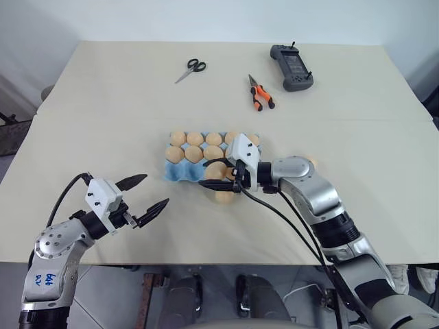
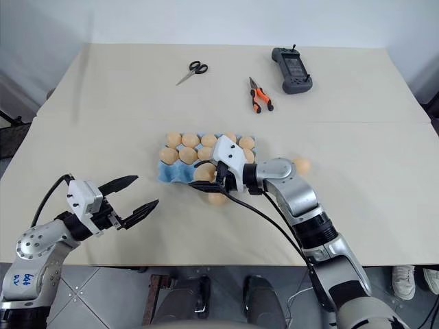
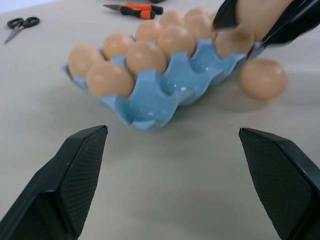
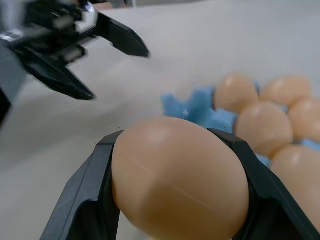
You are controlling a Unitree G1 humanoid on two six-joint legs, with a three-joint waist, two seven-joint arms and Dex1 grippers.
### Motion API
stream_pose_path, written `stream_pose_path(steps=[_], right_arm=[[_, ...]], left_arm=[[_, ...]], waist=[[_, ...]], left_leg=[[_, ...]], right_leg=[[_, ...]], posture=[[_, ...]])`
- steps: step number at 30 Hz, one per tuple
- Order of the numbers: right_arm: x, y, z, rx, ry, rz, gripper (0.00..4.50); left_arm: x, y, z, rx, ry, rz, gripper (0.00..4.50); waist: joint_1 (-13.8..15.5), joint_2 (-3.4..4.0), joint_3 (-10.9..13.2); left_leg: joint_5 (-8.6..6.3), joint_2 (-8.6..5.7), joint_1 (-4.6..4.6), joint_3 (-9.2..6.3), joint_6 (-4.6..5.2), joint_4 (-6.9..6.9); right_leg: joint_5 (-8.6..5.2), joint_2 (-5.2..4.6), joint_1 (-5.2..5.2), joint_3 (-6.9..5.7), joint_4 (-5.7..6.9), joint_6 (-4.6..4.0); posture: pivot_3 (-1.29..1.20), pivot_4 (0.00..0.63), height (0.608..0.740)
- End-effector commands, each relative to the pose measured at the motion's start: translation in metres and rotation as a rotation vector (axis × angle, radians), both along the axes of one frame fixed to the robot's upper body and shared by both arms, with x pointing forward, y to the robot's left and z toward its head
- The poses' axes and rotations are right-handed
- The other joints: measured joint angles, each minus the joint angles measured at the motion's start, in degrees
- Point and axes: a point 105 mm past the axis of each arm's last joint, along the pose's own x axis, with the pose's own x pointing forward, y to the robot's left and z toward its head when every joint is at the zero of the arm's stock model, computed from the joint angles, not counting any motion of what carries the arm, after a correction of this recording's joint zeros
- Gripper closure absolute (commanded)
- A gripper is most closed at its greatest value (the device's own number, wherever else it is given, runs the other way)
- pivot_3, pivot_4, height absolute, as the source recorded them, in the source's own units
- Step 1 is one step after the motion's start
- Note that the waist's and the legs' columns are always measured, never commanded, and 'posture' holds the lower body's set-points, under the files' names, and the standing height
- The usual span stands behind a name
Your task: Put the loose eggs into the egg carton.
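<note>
The light blue egg carton [image 1: 175, 171] lies mid-table with several tan eggs in its far cups; the near-left cups show bare blue. My right gripper [image 1: 208, 174] hovers at the carton's near edge, shut on a loose egg [image 4: 180, 180], which also shows between its fingers as egg [image 1: 217, 170]. One loose egg [image 1: 225, 197] rests on the table just in front of the carton. Another egg [image 2: 302, 164] lies to the right beyond my right forearm. My left gripper [image 1: 147, 193] is open and holds nothing. It sits near the table's front left and points at the carton [image 3: 165, 87].
Along the far side of the table lie scissors [image 1: 191, 68], orange-handled pliers [image 1: 260, 92] and a dark handheld controller [image 1: 291, 66]. The table's front edge runs just below my left gripper. A cable hangs from my right wrist over the front of the table.
</note>
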Motion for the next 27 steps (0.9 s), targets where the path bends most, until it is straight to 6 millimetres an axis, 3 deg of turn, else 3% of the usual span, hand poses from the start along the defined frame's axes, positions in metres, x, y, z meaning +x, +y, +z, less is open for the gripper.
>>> stream_pose_path(steps=[1, 4, 7, 12, 21, 25, 27], right_arm=[[0.009, 0.006, 0.012, 0.019, -0.073, -0.028, 1.00], [0.014, 0.005, 0.013, 0.025, -0.080, -0.048, 0.01], [0.011, -0.001, 0.020, 0.036, -0.100, -0.044, 0.01], [-0.011, -0.025, 0.038, 0.131, -0.141, 0.013, 0.01], [-0.009, -0.129, 0.025, 0.204, -0.192, -0.375, 0.01], [-0.015, -0.176, 0.007, 0.175, -0.197, -0.543, 0.01], [-0.025, -0.206, -0.010, 0.152, -0.192, -0.653, 0.01]], left_arm=[[-0.003, -0.007, 0.008, -0.014, -0.030, -0.011, 0.00], [-0.002, -0.010, 0.009, -0.019, -0.032, -0.019, 0.00], [-0.002, -0.014, 0.011, -0.022, -0.034, -0.031, 0.00], [0.000, -0.020, 0.015, -0.021, -0.037, -0.063, 0.00], [0.009, -0.028, 0.015, -0.017, -0.026, -0.129, 0.00], [0.015, -0.028, 0.014, -0.019, -0.015, -0.136, 0.00], [0.017, -0.032, 0.014, -0.013, -0.016, -0.166, 0.00]], waist=[[-0.16, 0.00, 0.00], [-0.32, -0.01, 0.00], [-0.23, -0.01, 0.00], [0.05, -0.01, 0.00], [0.15, -0.04, -0.02], [0.00, -0.04, -0.02], [0.06, -0.04, -0.02]], left_leg=[[0.01, 0.00, -0.12, -0.01, -0.02, 0.02], [0.16, 0.01, -0.30, 0.03, -0.27, 0.03], [0.15, 0.02, -0.30, 0.03, -0.24, 0.05], [0.14, 0.01, -0.30, 0.02, -0.08, 0.10], [0.17, 0.01, -0.29, 0.07, -0.06, 0.11], [0.19, 0.01, -0.27, 0.13, -0.07, 0.10], [0.22, 0.02, -0.26, 0.16, -0.05, 0.11]], right_leg=[[0.00, 0.00, -0.18, -0.01, 0.18, 0.00], [0.00, 0.02, -0.46, -0.01, 0.41, 0.01], [0.00, 0.03, -0.48, -0.03, 0.48, 0.01], [0.00, 0.01, -0.42, -0.02, 0.47, 0.01], [0.00, 0.02, -0.37, 0.00, 0.40, 0.00], [0.00, 0.03, -0.35, 0.01, 0.40, 0.00], [0.00, 0.03, -0.34, 0.02, 0.41, 0.01]], posture=[[0.00, 0.150, 0.740], [0.00, 0.150, 0.740], [0.00, 0.150, 0.740], [0.00, 0.150, 0.740], [0.00, 0.150, 0.740], [0.00, 0.150, 0.740], [0.00, 0.150, 0.740]])
